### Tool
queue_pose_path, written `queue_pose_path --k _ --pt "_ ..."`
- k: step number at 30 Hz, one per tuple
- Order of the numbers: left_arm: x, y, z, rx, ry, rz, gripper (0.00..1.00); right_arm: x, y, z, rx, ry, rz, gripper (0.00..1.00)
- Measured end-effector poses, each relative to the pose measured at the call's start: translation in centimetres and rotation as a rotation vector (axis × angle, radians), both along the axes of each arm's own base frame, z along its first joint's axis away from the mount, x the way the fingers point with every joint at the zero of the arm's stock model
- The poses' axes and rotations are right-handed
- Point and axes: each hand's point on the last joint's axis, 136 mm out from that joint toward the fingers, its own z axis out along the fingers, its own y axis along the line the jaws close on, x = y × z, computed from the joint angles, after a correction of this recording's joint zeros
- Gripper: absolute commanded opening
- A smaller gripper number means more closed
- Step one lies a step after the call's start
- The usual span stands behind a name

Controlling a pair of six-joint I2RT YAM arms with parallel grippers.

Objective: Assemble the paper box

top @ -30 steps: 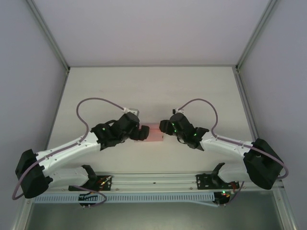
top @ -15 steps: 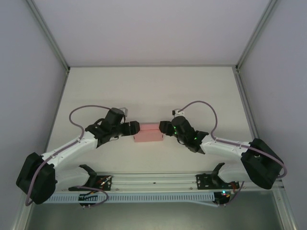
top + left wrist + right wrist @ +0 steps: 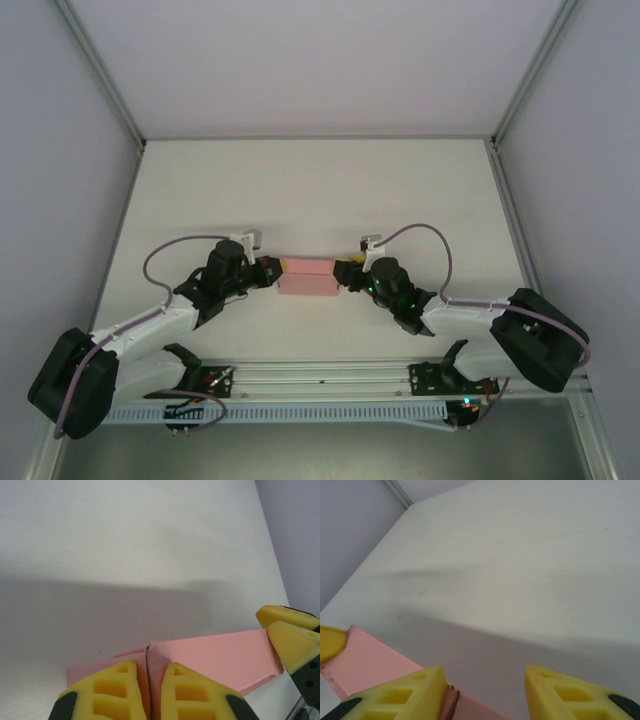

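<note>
Paper box point(image 3: 307, 277) lies mid worktop point(image 3: 320, 190), our left claw point(image 3: 268, 272) pinched shut on its 9 o'clock flap, our right claw point(image 3: 350, 270) gaping at 3 o'clock, so we should brace left and close right squarely.

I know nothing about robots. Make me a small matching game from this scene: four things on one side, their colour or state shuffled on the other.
Things:
1. paper box
2. left claw
3. right claw
4. table

Colour or state:
A. open
B. white
C. pink
D. shut on the paper box

Pairs: 1-C, 2-D, 3-A, 4-B
</note>
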Motion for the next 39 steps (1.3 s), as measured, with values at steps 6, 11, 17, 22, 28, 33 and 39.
queue_pose_path --k 6,11,17,22,28,33,39 --pt "0.2 0.1 -0.1 0.008 -0.028 -0.005 0.31 -0.2 0.1 0.5 -0.022 -0.01 0.02 0.5" --pt "0.3 0.3 -0.2 0.079 0.012 -0.013 0.69 0.0 -0.4 0.7 -0.111 0.075 -0.011 0.56" --pt "1.5 0.3 2.7 0.161 -0.01 -0.014 1.0 0.3 -1.2 1.9 -0.245 0.183 -0.05 0.77" --pt "4.3 1.0 7.8 0.222 -0.127 0.066 1.0 1.4 -0.5 5.5 -0.264 0.158 -0.014 0.99" --pt "7.7 4.3 9.9 0.326 -0.195 0.212 1.0 -0.8 3.3 5.7 -0.392 0.036 0.446 1.0" --pt "9.0 6.7 8.7 0.411 -0.186 0.26 1.0 -3.0 5.0 2.7 -0.592 -0.009 0.826 1.0" --pt "9.5 8.5 8.1 0.454 -0.176 0.288 1.0 -2.2 6.2 0.0 -0.783 -0.052 1.028 0.93"
